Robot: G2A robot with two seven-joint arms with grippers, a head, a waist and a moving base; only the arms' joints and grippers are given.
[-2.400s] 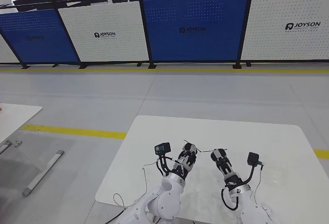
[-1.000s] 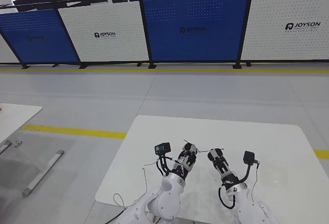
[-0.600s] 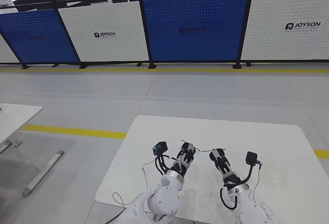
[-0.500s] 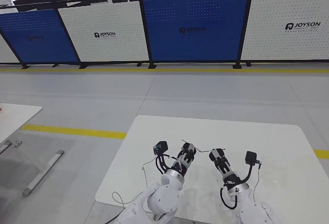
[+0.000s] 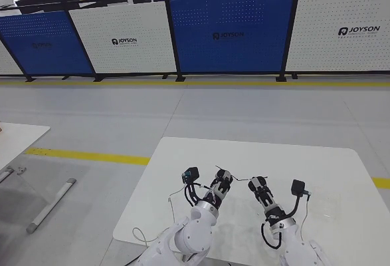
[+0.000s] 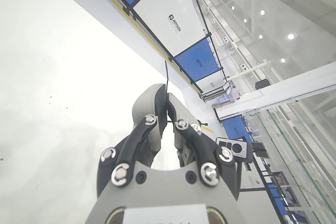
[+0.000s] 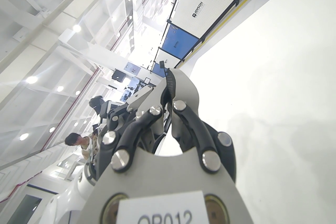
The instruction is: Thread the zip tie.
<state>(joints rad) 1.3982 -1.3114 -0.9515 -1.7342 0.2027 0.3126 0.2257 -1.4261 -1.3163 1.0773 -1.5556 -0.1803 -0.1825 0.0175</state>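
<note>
A thin black zip tie (image 5: 240, 178) hangs above the white table (image 5: 314, 166), stretched between my two grippers. My left gripper (image 5: 223, 175) is shut on the strap, and the tail (image 6: 166, 72) sticks out past its fingertips (image 6: 157, 96). My left gripper (image 6: 166, 95) has its pads pressed together. My right gripper (image 5: 254, 181) sits close beside the left one and is shut on the other end. In the right wrist view a short black piece of the zip tie (image 7: 162, 64) pokes out beyond my right gripper (image 7: 168, 79).
The white table (image 6: 52, 51) stretches bare around both arms, with its far edge toward the yellow floor line (image 5: 88, 156). Blue and white pegboard panels (image 5: 228, 36) stand at the back. Another white table (image 5: 8, 143) is at the left.
The right gripper shifted toward the left one, then eased back slightly. The left arm edged a little leftward. Both stay shut on the zip tie.
</note>
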